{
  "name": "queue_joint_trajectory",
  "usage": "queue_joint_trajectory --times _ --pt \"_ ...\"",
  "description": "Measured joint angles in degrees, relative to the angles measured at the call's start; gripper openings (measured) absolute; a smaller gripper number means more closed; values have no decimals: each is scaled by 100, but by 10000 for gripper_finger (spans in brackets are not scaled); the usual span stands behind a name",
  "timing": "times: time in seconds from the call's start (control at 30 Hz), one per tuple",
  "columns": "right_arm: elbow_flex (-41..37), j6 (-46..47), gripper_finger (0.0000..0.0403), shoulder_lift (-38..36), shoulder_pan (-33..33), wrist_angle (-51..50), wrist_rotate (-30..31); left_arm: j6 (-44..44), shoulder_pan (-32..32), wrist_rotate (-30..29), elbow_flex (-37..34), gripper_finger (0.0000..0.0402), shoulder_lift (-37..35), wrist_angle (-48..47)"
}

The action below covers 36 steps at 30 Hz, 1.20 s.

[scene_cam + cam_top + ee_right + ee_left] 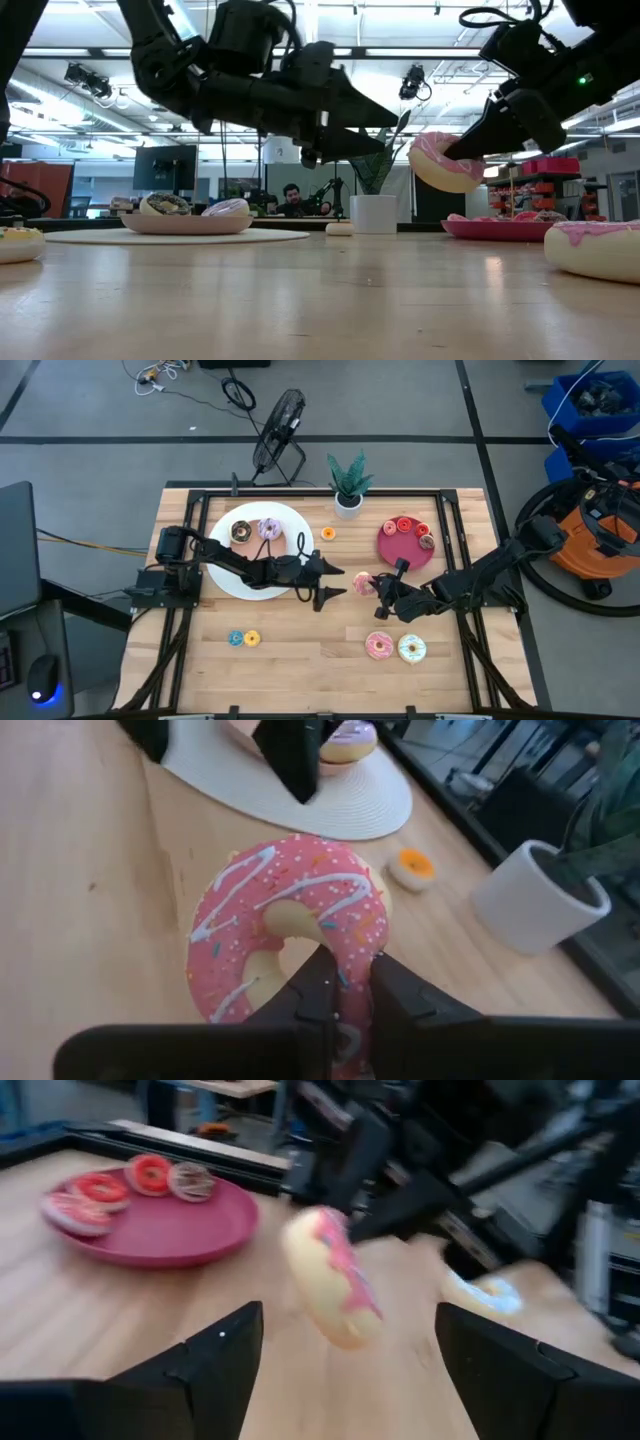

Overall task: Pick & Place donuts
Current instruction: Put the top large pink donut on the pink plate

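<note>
A pink-frosted donut (285, 925) with white drizzle lines and fine coloured sprinkles is held clear of the table (310, 665) by the right pincer (378, 593), whose two fingers are closed on the ring's rim. In the low view the donut (443, 162) is seen tilted, its frosted face turned up and toward the pincer and its pale underside facing down toward the wood; in the left wrist view it (330, 1275) is seen nearly edge-on, with its long axis running steeply. From above it is placed near the table's middle, between the white plate (225, 575) and the magenta dish (390, 550), touching neither. The left pincer (332, 582) is held just beside it, above the table at the plate's near edge, with its fingers spread wide and nothing between them. On the white plate a chocolate-frosted donut (241, 531) and a purple-frosted donut (269, 528) are laid flat side by side. Four small donuts (150, 1175) are lying on the magenta dish. A pink donut (379, 646) and a white-frosted donut (411, 649) are set flat on the wood just beside each other. A tiny blue ring (236, 638) and a tiny yellow ring (252, 638) are lying together nearer the left arm, and a tiny orange ring (328, 534) is resting near the potted plant (348, 485).
</note>
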Motion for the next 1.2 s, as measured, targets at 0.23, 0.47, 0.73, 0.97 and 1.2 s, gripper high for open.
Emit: queue_joint_trajectory --times 0.23,0.47,0.73,0.97,1.2 --pt "7 -652 41 318 -9 848 246 141 26 -530 373 290 0 -569" --pt "7 -969 41 363 -9 1214 353 -121 96 -22 571 275 118 -574" --pt "7 -1188 41 363 -9 1355 438 -37 118 125 1037 249 661 -611" --pt "7 -1079 43 361 -9 1311 300 204 107 137 1053 174 549 -844" --pt "7 -1044 139 302 -4 1313 75 499 149 128 1050 67 132 -2001"
